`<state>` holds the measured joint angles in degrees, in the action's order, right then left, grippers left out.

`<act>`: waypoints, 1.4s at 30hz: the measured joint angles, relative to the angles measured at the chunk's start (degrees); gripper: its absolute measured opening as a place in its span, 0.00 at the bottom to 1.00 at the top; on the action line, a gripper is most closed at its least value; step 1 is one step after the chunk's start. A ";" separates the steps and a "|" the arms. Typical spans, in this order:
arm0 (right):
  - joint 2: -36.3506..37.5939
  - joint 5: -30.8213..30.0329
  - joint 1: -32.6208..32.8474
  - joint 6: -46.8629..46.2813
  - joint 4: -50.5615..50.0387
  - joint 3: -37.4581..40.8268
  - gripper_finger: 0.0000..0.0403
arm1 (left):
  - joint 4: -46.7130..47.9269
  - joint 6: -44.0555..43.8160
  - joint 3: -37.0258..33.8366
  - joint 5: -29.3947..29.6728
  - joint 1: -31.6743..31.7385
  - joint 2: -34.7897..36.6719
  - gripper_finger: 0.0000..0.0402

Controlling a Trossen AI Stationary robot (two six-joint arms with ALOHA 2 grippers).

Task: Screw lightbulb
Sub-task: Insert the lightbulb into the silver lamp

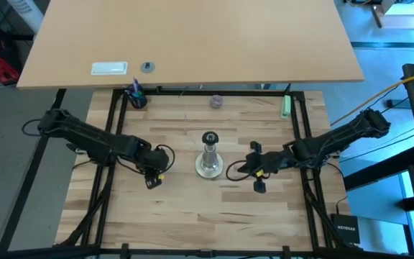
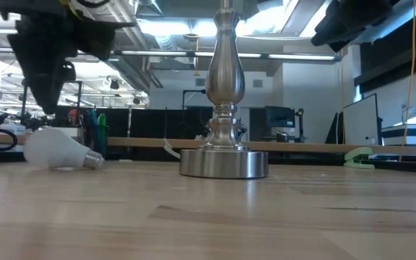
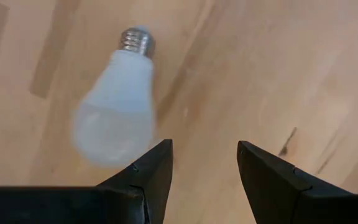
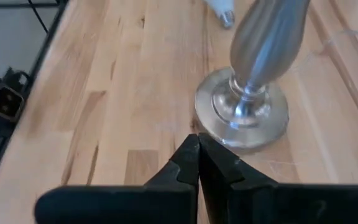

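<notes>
The white frosted lightbulb (image 3: 115,106) lies on its side on the wooden table (image 3: 278,68), its screw base (image 3: 135,40) pointing away from the globe; the low view shows the lightbulb (image 2: 55,150) left of the lamp stand. My left gripper (image 3: 204,163) hangs open above the table, pointing down, with the bulb beside one finger and not between the two. The silvery lamp stand (image 1: 208,155) with its dark socket stands upright at the table's middle. My right gripper (image 4: 197,155) is shut and slants down just right of the stand's round base (image 4: 244,112).
A small greyish knob (image 1: 215,101), a dark cup with pens (image 1: 136,97) and a green object (image 1: 284,108) sit along the table's far edge. Black frame rails (image 1: 113,129) border the table. A larger tabletop beyond carries a white box (image 1: 110,68).
</notes>
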<state>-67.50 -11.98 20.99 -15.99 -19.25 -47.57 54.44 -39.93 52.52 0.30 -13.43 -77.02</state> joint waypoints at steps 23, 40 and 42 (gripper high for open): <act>-10.04 -10.55 0.00 -3.76 -2.19 0.01 0.02 | -30.90 -16.71 -9.91 7.46 19.11 -0.66 0.42; -11.92 -8.81 0.00 -5.75 -4.88 2.81 0.02 | -48.41 -18.21 -10.02 8.64 19.68 -17.99 0.42; -11.92 -8.82 0.00 -5.86 -4.19 2.81 0.02 | -48.25 -17.73 -9.95 8.94 19.69 -18.39 0.42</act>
<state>-79.42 -20.80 20.99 -21.85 -23.44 -44.75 6.19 -57.66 42.57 9.23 6.26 -95.40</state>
